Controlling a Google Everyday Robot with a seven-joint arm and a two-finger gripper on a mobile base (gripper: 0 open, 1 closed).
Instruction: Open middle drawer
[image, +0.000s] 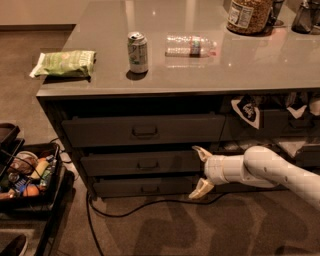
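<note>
One high, fairly near view down onto counter (200, 75) and drawer fronts (115, 164), tool (194, 172) just below centre.

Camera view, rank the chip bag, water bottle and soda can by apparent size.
1. Chip bag.
2. Water bottle and soda can, too alike to rank.
Gripper, open, sits by the middle drawer's right end.

Grey counter (175, 75), brown carpeted floor (150, 230)

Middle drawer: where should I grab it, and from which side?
Take the middle drawer by the small pull handle at its front's centre, coming straight in from the front. The handle is a horizontal bar, so one jaw goes above, one below. The gripper, jaws open, sits image-right of the handle.
</note>
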